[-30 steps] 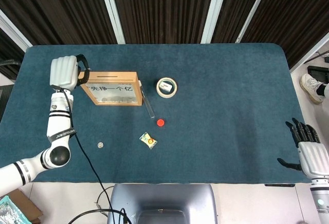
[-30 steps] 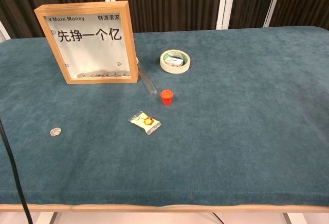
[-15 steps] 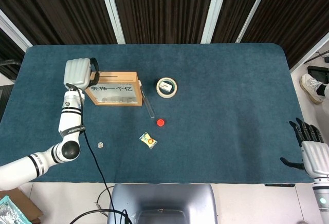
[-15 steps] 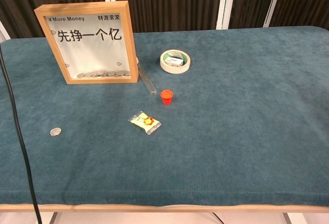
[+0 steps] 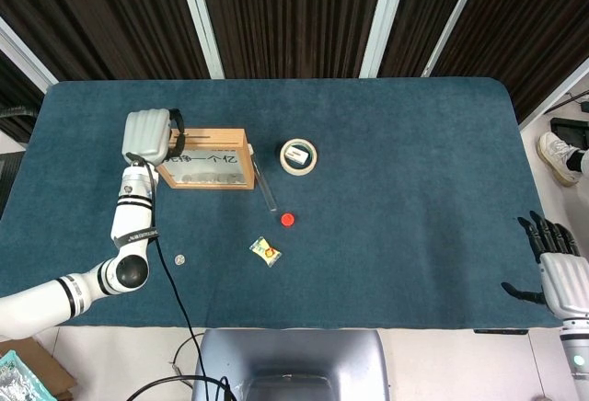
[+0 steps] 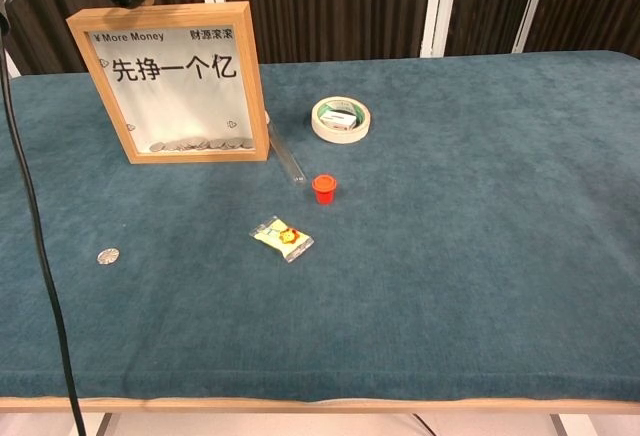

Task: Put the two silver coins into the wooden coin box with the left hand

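Over the wooden coin box (image 5: 204, 155), the left hand (image 5: 149, 136) has shifted rightward; its grip cannot be told.

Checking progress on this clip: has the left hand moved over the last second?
Yes. In the head view the left hand has shifted rightward, toward the wooden coin box, now over its left end.

one loose silver coin (image 6: 108, 255) (more lie inside), one wooden coin box (image 6: 171, 81), one tape roll (image 6: 341, 119), one red cap (image 6: 323, 188), one candy packet (image 6: 281, 237), one clear tube (image 6: 284, 154).
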Tool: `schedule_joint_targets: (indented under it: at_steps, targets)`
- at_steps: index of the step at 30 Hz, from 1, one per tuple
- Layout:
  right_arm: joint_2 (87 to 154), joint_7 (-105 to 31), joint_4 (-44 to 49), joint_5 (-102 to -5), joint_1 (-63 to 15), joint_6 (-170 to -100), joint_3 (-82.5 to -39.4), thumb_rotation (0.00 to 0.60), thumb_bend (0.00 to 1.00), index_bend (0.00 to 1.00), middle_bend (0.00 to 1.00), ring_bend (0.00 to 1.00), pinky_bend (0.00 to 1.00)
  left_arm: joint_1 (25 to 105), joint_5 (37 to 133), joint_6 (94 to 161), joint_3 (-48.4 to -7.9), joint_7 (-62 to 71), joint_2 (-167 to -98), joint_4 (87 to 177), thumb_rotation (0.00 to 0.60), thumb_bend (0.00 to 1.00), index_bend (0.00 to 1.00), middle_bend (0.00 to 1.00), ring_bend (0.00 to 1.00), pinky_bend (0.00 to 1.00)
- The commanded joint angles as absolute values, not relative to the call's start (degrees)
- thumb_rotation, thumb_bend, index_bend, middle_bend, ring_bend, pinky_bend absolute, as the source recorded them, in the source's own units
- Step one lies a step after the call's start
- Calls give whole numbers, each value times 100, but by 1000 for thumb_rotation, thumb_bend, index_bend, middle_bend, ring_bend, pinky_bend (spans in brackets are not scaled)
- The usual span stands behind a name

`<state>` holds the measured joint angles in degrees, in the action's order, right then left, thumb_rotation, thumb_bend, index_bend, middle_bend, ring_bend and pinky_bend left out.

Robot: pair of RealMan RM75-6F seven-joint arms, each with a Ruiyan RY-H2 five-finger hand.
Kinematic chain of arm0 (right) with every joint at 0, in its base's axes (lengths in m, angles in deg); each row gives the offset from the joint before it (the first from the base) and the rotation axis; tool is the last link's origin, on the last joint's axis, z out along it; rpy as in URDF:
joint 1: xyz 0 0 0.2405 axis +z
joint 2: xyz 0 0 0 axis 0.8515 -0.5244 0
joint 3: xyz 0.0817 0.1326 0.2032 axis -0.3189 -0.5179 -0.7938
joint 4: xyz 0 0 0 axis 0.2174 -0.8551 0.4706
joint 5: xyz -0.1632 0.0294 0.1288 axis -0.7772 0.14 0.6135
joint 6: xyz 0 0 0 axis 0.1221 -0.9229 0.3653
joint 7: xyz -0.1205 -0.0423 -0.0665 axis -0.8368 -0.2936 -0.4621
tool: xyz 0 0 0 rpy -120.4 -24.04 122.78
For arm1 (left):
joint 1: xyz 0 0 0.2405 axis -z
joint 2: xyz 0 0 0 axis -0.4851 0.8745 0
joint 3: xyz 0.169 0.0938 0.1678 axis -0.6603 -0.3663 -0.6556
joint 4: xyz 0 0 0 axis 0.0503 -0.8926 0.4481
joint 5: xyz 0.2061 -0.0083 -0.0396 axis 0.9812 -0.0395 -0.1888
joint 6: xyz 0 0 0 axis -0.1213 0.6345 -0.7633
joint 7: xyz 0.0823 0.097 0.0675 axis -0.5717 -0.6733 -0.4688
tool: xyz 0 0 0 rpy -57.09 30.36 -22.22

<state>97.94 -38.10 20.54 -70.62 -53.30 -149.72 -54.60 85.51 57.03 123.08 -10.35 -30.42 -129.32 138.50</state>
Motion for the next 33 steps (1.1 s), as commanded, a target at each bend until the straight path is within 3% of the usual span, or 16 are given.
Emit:
schedule_joint_targets:
  at_steps: [1,19,22,29,33]
  targets:
    - [9795,-3812,2054,-7063,-5330,-14973,-5460,600,147,0,0,0,0,8577,5675,12295,-1066,-3033,-12925,13846,600,490,607,1000,1000,1000]
    - [9783,-3783,2061,-7038,-5333,-14970,-5483,600,147,0,0,0,0,8699,5552,12226,-1252,-2976,-12917,13777,600,469,593,1000,1000,1000]
    - [9780,-3781,2064,-7046,-5333,-14969,-5480,600,147,0,0,0,0,8714,5521,12223,-1277,-2975,-12929,13732,600,468,546,1000,1000,1000]
    - [9771,-3796,2082,-7007,-5330,-14942,-5486,600,147,0,0,0,0,8710,5536,12268,-1290,-2902,-12901,13741,600,451,329,1000,1000,1000]
    - [9766,-3799,2097,-7018,-5329,-14944,-5484,600,147,0,0,0,0,8670,5586,12342,-1280,-2835,-12814,13893,600,445,300,1000,1000,1000]
